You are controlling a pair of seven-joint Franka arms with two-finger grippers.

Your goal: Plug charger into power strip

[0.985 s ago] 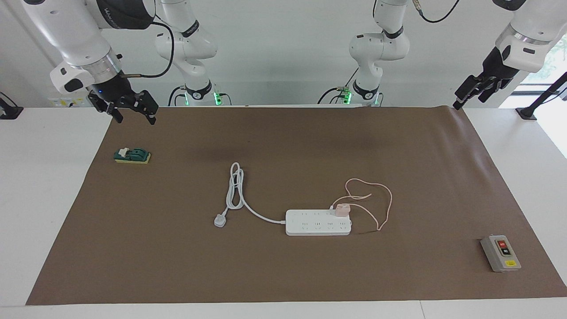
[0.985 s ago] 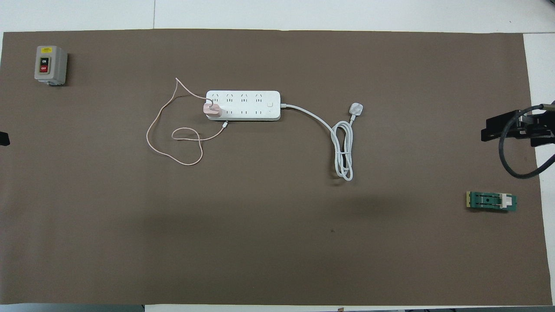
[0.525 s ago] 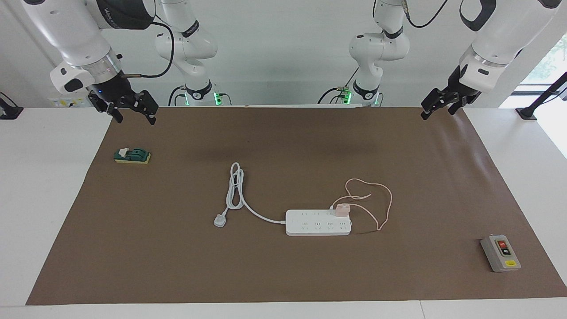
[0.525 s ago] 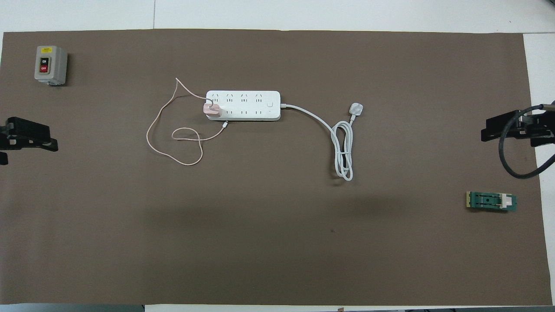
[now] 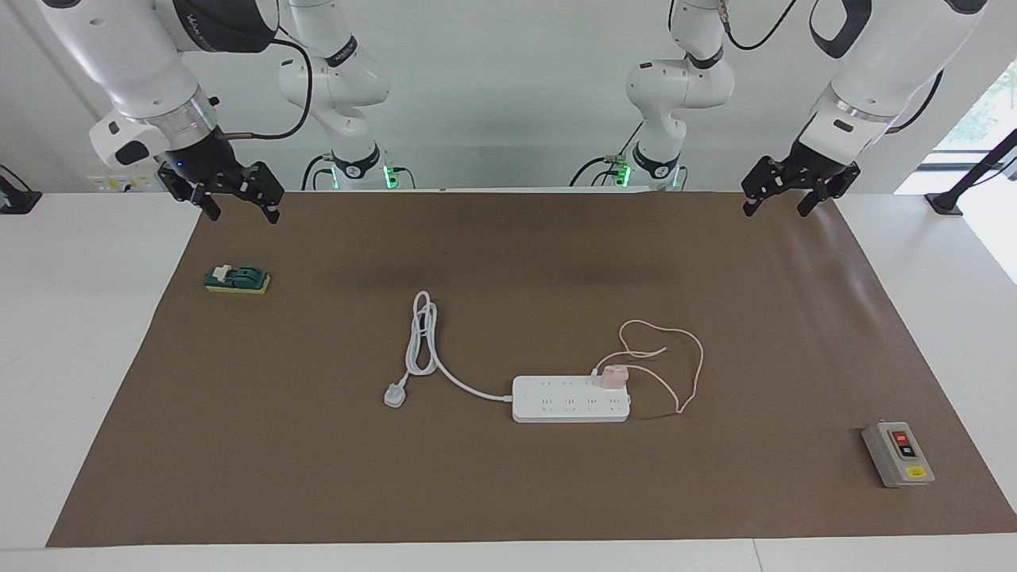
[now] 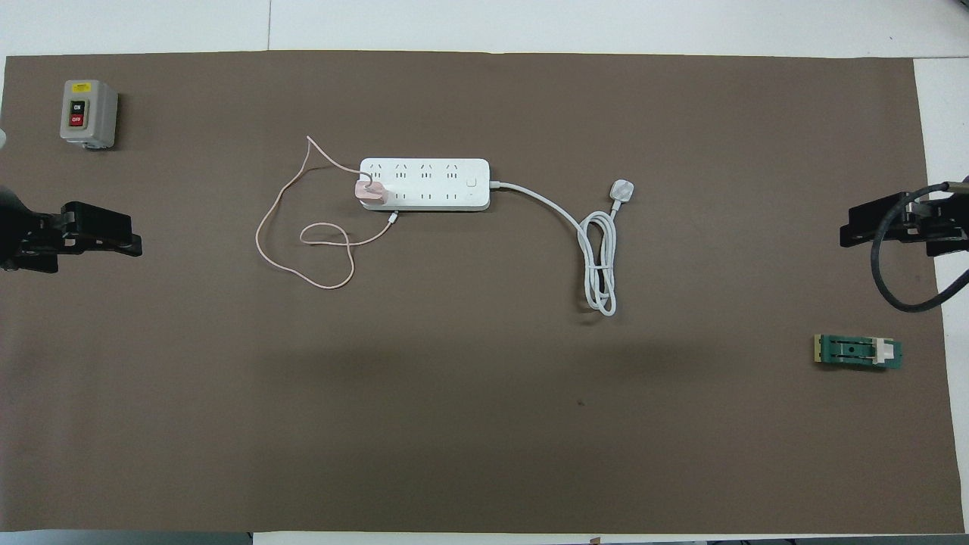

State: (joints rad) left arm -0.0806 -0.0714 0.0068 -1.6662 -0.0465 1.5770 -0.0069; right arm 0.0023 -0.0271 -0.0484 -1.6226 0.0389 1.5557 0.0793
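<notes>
My left gripper point(image 5: 779, 202): it hangs in the air over the brown mat's edge at my left arm's end of the table. Its fingers are spread apart and hold nothing.
My right gripper point(image 5: 238, 208): it hangs in the air over the mat's edge at my right arm's end, not far from the little green switch. Its fingers are spread apart too, and hold nothing.
Charger point(image 5: 612, 376): the small pink cube sits on the power strip, at the end toward my left arm, on the row nearer to me. I cannot tell if its pins are pushed all the way in.
Pink cable point(image 6: 303, 227): it loops on the mat next to the charger, toward my left arm's end.
Power strip point(image 5: 570, 399): it lies flat near the middle of the mat.
White cord point(image 6: 598, 257): it runs from the strip toward my right arm's end and folds into a long loop.
White plug point(image 5: 395, 395): it lies on the mat, apart from the strip.
Green switch point(image 5: 237, 279): on the mat, near my right arm's end.
Grey box point(image 5: 898, 454): it has a red and a black button, on the mat corner at my left arm's end.
</notes>
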